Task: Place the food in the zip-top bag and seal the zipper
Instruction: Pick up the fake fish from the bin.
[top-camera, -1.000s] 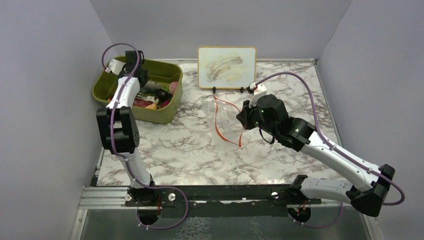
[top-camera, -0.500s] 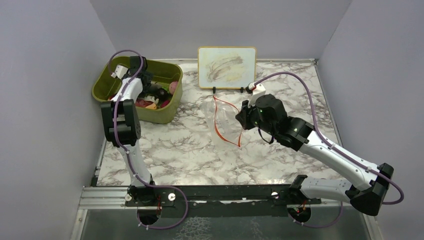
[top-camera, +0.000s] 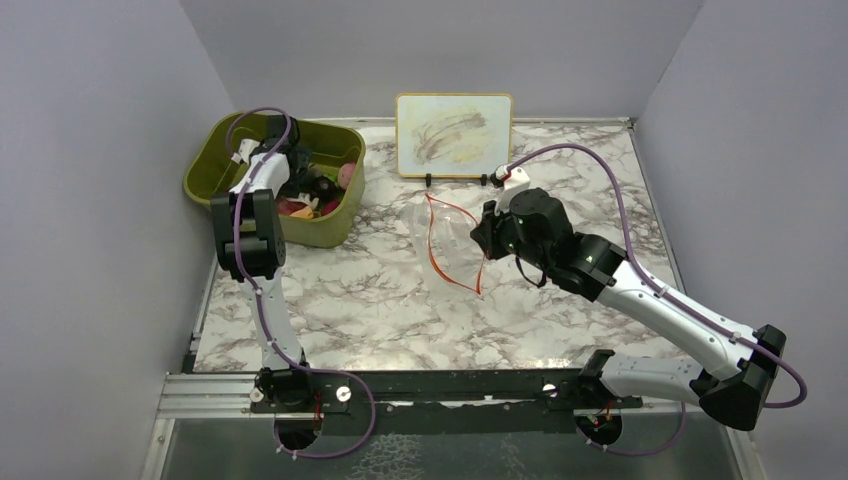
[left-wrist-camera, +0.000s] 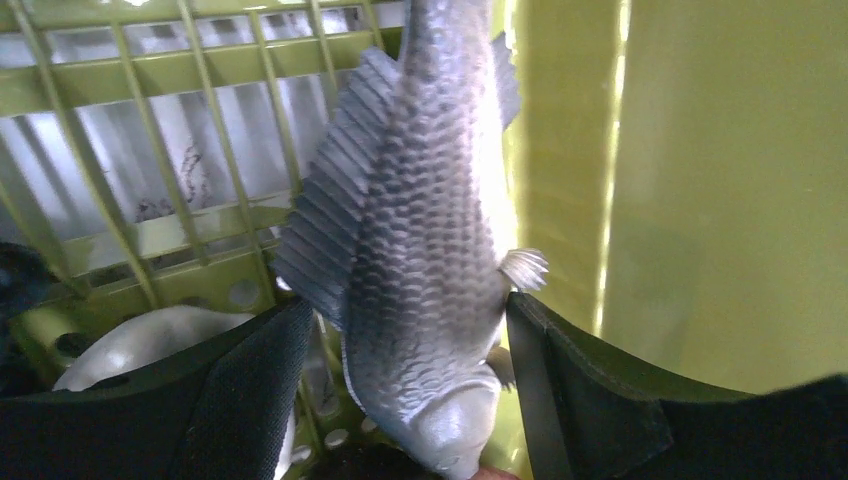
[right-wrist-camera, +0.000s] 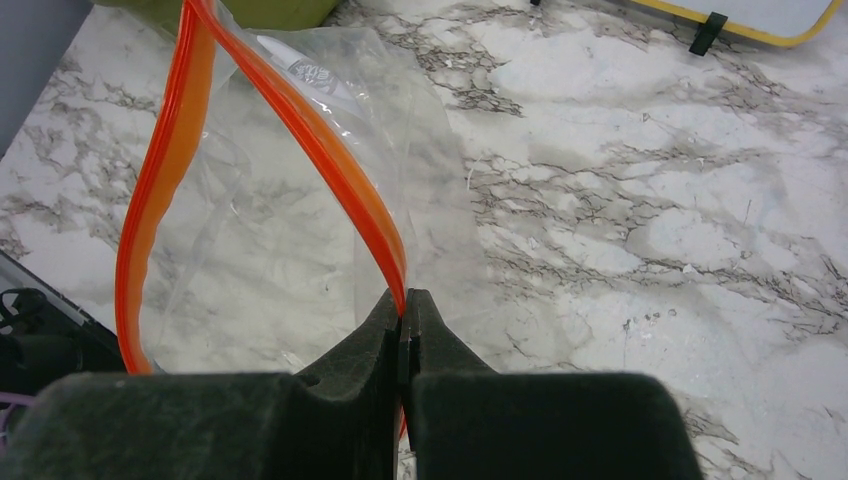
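Inside the olive-green slatted plastic bin (left-wrist-camera: 720, 200), the left gripper (left-wrist-camera: 410, 375) stood open astride a grey scaled toy fish (left-wrist-camera: 420, 250), probably light, rigid and slick, best pinched across its thick midbody. The right gripper (right-wrist-camera: 403, 335) pinched the thin orange-red zipper (right-wrist-camera: 330, 160), holding the clear floppy zip-top bag (right-wrist-camera: 270, 240) agape over the marbled table (right-wrist-camera: 650, 200).
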